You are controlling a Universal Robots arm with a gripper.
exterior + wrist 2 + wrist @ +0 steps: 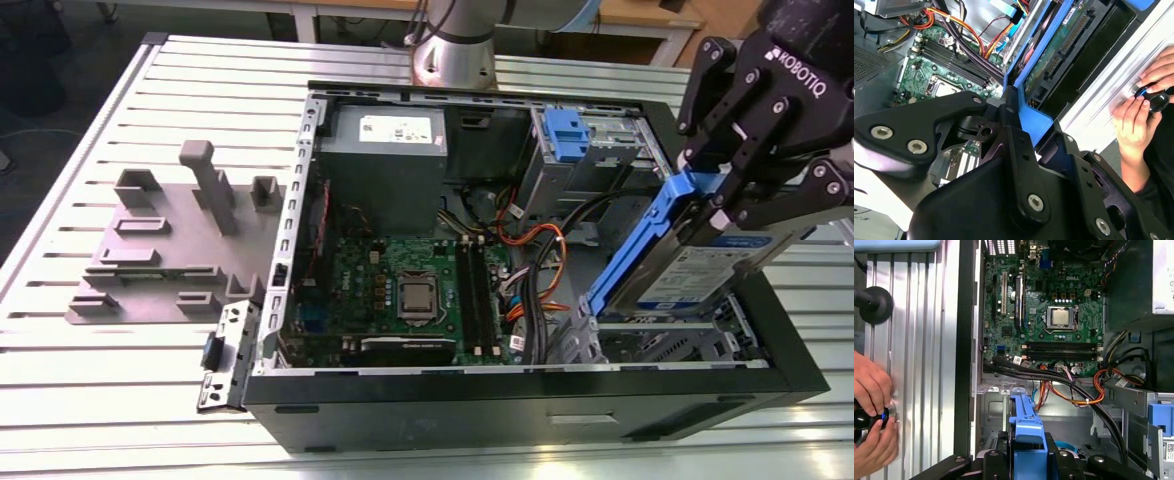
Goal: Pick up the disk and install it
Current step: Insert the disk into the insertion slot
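Observation:
The disk [691, 268], a silver drive with a blue-and-white label in a blue carrier frame, hangs tilted over the drive bay [667, 338] at the front corner of the open computer case [534, 385], on the exterior view's right. My gripper [717, 195] is shut on the disk's upper end, its black fingers clamping the blue frame. The blue frame [1030, 116] appears between the fingers in the second wrist view, with the disk's green circuit side [1054, 55] beyond. In the first wrist view the frame [1026, 422] points into the case.
Inside the case lie the motherboard [400, 290], orange and black cables [534, 240], a grey power supply [387, 150] and a small blue latch [566, 130]. A grey fixture [174, 250] sits on the slatted table. A person's hands [871, 410] hold a black knob beside the case.

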